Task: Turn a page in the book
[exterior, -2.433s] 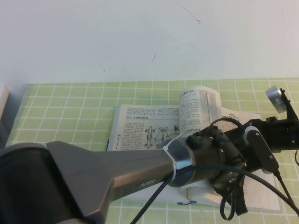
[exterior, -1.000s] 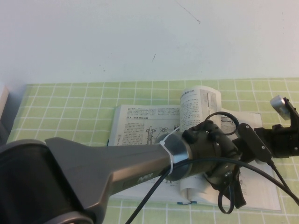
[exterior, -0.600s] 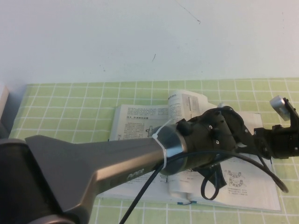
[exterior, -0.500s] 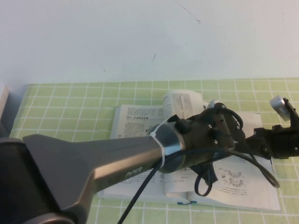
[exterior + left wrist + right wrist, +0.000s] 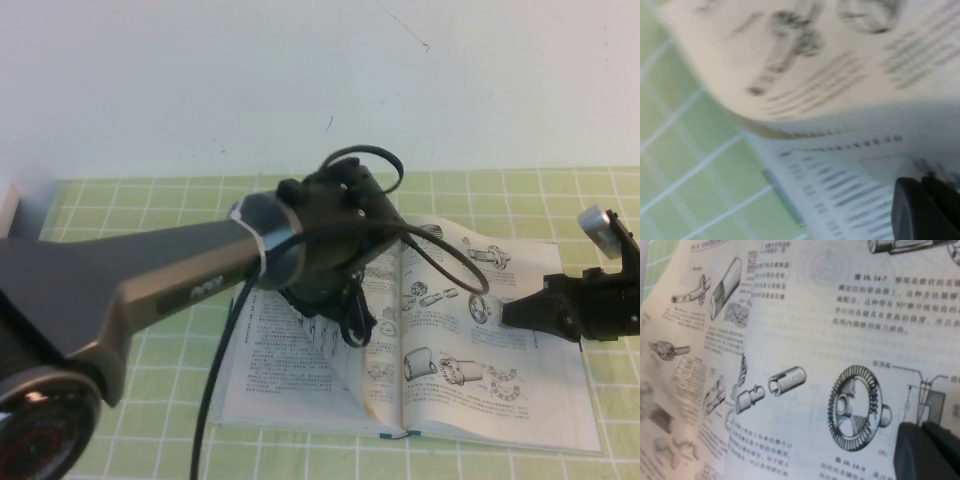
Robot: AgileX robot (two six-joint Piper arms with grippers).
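My left arm reaches in from the near left corner of the table and stretches across toward the middle, its wrist bent down over the left half of the book (image 5: 420, 340). My left gripper (image 5: 342, 318) hangs just above the left-hand side of the open spread, close to the spine, with its cable looping out over the right-hand page. In my left wrist view only a dark fingertip (image 5: 925, 210) shows against printed lines, so I cannot tell whether these jaws are spread or pressed together.

The page (image 5: 375, 345) rises in a curve out of the spine, just beside my left gripper, its gear and tool drawings facing the right side; my left wrist view shows it (image 5: 805, 60) bowed above the flat leaf beneath.

My right arm comes in low from the right edge of the table. My right gripper (image 5: 515, 313) rests over the right-hand page, pointing toward the spine, with jaws pressed together and nothing between them. Its wrist view looks across a bevel gear drawing (image 5: 860, 400).

The book lies open on the green checked cloth (image 5: 150, 230), in the right half of the table toward the near edge.
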